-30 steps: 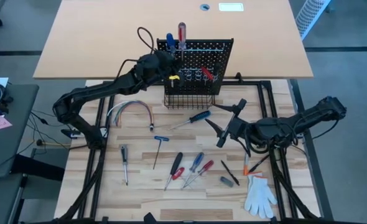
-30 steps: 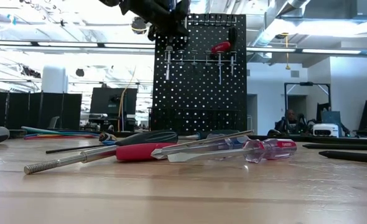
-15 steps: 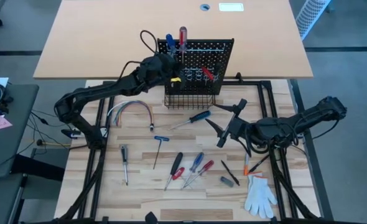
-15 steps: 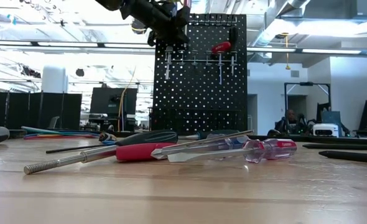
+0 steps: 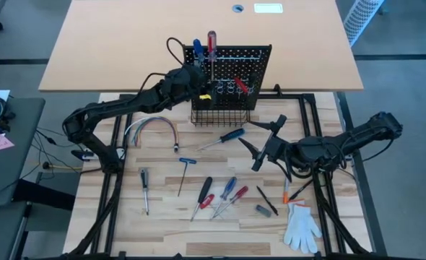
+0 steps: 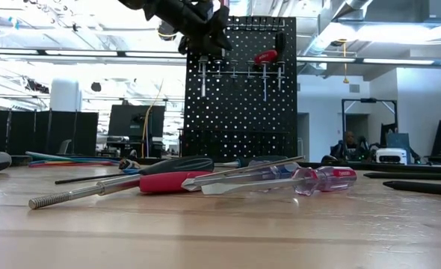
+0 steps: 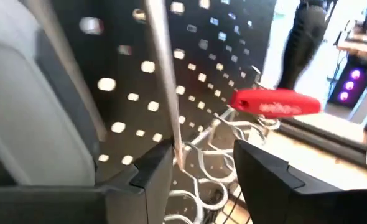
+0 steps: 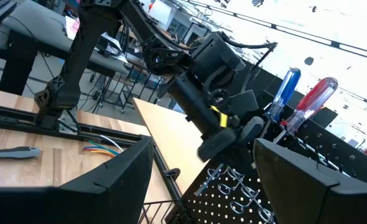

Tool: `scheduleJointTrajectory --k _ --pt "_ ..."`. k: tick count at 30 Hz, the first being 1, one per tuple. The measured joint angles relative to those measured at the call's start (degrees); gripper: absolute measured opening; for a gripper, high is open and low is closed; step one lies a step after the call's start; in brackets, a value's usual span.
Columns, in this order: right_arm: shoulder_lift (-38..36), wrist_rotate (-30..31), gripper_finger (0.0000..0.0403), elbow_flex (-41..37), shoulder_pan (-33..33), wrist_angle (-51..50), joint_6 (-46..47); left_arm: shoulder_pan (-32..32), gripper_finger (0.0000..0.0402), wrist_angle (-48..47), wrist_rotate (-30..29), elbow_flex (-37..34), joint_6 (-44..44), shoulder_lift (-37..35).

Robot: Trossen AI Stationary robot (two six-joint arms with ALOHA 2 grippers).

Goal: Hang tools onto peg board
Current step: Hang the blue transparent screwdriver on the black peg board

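My left jaws stand parted around a thin metal shaft hanging on the upright black perforated peg board. My right jaws gape empty over the bench.

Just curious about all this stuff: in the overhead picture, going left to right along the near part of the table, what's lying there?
Black-handled screwdriver → blue T-handle hex key → cluster of red, blue and black screwdrivers → small black tool → white glove.
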Motion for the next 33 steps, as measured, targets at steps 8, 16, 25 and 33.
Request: scheduleJointTrajectory --k 8,16,25,33 --pt "0.00 0.01 0.0286 0.00 0.00 -0.02 -0.17 -3.93 0.0160 -2.07 -6.52 0.00 4.54 -2.92" --pt "0.00 -0.01 0.0286 0.00 0.00 0.00 -0.15 -5.34 0.0159 -6.53 -7.37 0.00 3.56 -4.88" --pt "0.00 -0.01 0.0286 0.00 0.00 -0.04 -0.02 -6.42 0.0159 -10.61 -13.58 0.00 2.87 -5.14" --pt "0.00 -0.01 0.0286 0.00 0.00 -1.38 0.02 -12.37 0.0159 -11.45 -13.66 0.00 5.17 -8.73"
